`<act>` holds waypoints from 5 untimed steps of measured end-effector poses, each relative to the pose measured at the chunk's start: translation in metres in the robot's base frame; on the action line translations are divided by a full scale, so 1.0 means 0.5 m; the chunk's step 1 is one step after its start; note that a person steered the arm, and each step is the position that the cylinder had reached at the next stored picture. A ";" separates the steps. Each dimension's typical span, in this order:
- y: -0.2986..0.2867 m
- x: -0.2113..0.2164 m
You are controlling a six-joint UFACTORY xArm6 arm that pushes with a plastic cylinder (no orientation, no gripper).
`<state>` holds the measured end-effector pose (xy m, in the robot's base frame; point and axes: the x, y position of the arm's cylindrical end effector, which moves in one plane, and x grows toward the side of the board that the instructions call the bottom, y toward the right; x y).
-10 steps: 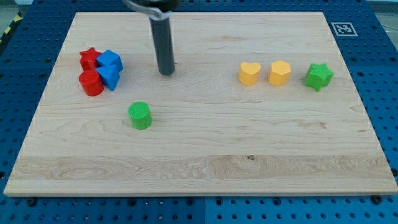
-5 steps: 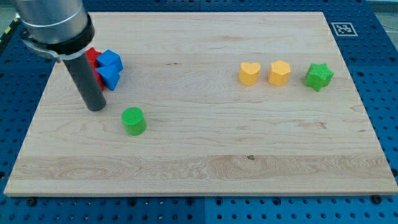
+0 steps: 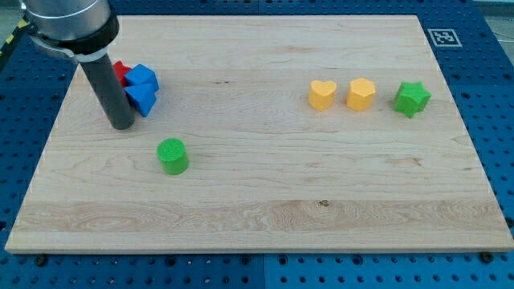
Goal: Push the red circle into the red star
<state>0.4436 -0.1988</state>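
Note:
My tip [image 3: 123, 125] rests on the board at the view's left, just below and left of the blue blocks. The rod stands in front of the red circle, which is hidden behind it. Only a sliver of the red star [image 3: 119, 71] shows to the right of the rod, touching the upper blue block [image 3: 143, 79]. A second blue block [image 3: 141, 99] sits right under the first, close to the rod's right side. I cannot tell whether the tip touches the red circle.
A green cylinder [image 3: 173, 156] lies below and right of the tip. A yellow heart [image 3: 322, 94], a yellow block [image 3: 361, 94] and a green star [image 3: 412, 98] form a row at the view's right. The wooden board [image 3: 265, 201] ends at blue pegboard.
The rod swept from the board's upper middle down to the left, nudging the green cylinder slightly left and down. Then it moved a little up, toward the red and blue cluster, covering the red circle.

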 end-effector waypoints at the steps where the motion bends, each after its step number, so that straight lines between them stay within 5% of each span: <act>1: 0.000 0.000; 5: 0.000 -0.013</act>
